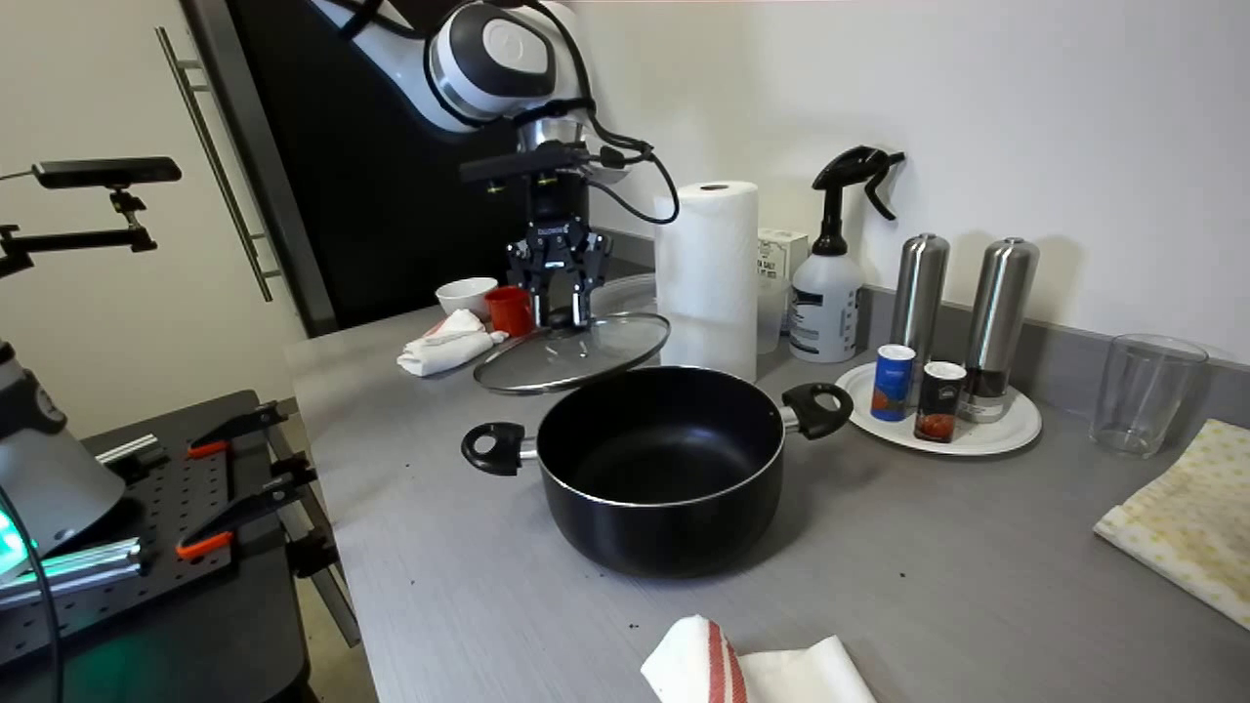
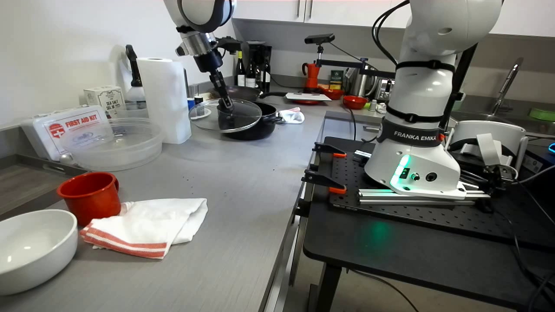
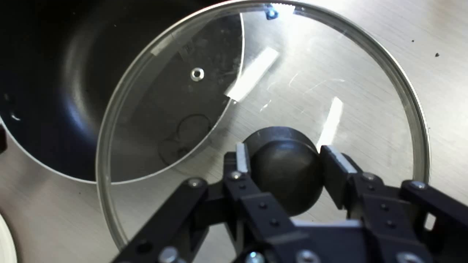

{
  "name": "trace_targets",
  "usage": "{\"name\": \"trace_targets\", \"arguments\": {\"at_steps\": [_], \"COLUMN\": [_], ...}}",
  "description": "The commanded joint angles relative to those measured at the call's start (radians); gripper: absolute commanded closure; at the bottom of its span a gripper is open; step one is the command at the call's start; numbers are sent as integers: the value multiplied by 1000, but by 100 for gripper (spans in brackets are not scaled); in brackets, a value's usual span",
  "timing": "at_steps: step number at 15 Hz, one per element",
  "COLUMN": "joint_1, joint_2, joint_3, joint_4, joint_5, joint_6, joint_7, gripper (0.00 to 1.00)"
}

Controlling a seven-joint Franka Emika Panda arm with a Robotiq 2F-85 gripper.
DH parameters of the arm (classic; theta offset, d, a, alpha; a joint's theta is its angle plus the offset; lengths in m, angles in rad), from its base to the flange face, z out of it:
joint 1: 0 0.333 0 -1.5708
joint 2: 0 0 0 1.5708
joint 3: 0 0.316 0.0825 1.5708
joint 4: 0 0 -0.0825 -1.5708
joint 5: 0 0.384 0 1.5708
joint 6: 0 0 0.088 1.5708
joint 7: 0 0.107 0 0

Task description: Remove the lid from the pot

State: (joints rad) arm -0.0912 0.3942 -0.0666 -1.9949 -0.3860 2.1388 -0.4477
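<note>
"Biggest things first. What do you see?"

"The grey counter, spread across the lower frame in an exterior view. My one arm hangs over it from the upper left, and the black pot stands on it in the middle, its mouth open."

"Anything in the way?"

"The paper towel roll, upper middle of the frame, close by the right edge of the lid as I see it. I can't tell the real gap, so I'd not swing that way."

"Where exactly is the lid, then?"

"Off the pot's mouth, toward its upper left in that frame, tilted with the left side low. Whether its edge touches the pot or the counter, I can't tell. It's round, so there's no long axis to line up; the move turns on where the pot lies. In the wrist view that's the upper left, partly seen through the glass. I judge the removal nearly done: what's left is drawing toward the lower right there, levelling and setting down."

"And your grip?"

"The gripper reaches in from the bottom of the wrist frame, over the lid. Its fingers pinch the knob from both sides. The knob looks rounded, so I guess the lid could pivot."
</note>
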Motion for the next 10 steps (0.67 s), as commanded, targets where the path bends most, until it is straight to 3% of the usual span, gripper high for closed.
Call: {"name": "trace_targets", "arguments": {"at_steps": [1,10], "joint_1": [40,128], "joint_2": [-60,-89], "joint_3": [8,30], "joint_4": [-82,-217], "joint_5": [-77,-253], "joint_6": [25,61], "joint_7": [55,181], "gripper": [74,74]}}
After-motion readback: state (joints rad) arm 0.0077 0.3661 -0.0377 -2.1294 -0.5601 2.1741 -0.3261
